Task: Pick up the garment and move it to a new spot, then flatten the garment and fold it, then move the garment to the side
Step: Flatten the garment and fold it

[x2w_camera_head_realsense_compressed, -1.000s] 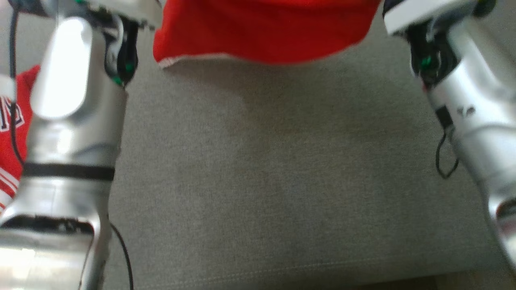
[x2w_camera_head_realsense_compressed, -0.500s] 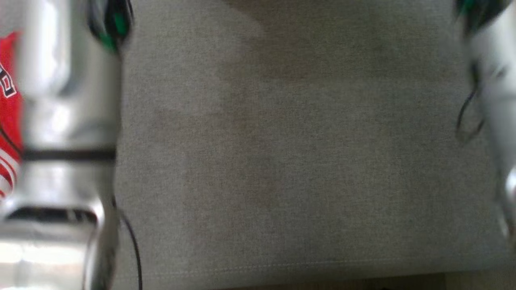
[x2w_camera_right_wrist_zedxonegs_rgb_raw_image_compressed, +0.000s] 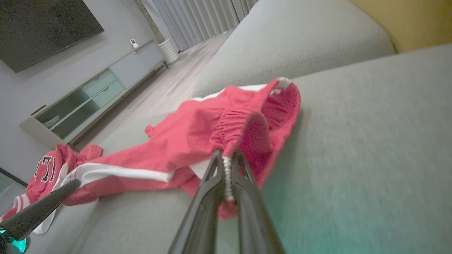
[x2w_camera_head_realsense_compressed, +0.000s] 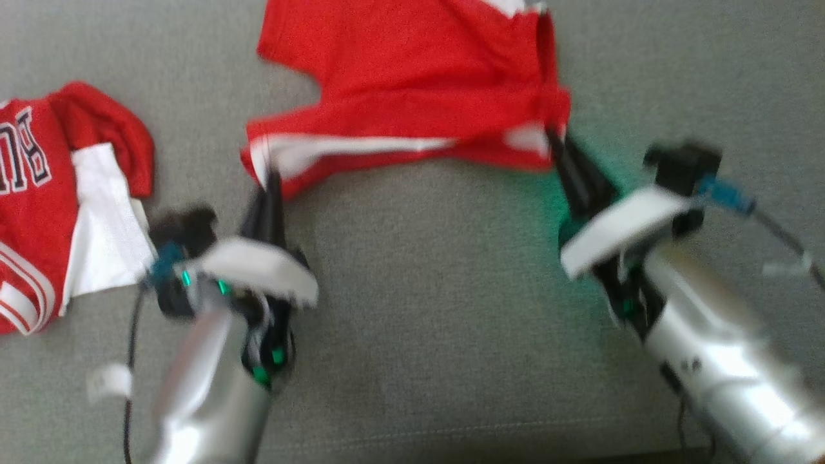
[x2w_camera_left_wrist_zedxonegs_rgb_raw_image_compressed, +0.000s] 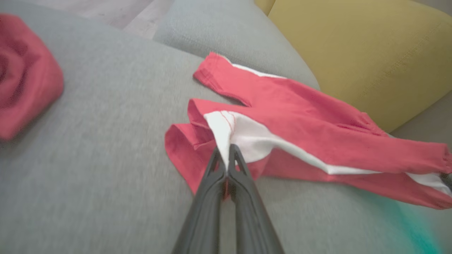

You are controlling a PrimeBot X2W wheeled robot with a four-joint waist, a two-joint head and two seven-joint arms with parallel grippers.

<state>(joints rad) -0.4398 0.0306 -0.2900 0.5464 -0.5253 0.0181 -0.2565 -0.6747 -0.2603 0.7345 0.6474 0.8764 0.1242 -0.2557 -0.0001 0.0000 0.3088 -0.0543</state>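
The red shorts (x2w_camera_head_realsense_compressed: 412, 96) lie on the grey cushion (x2w_camera_head_realsense_compressed: 425, 290), stretched between 2 clenched grippers: the left gripper (x2w_camera_head_realsense_compressed: 267, 183) pinches a leg hem, the right gripper (x2w_camera_head_realsense_compressed: 559, 147) the waistband.

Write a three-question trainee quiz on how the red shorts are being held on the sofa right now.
1. True or false: the left gripper is shut on a leg end of the red shorts, at the white stripe.
2. Multiple choice: the right gripper pinches A) the gathered waistband end of the shorts, B) a trouser pocket, C) nothing.
3. Fill in: the lettered jersey lies on the grey sofa to the robot's ____ of the shorts.

Key: 1 true; 2 A; 3 left.
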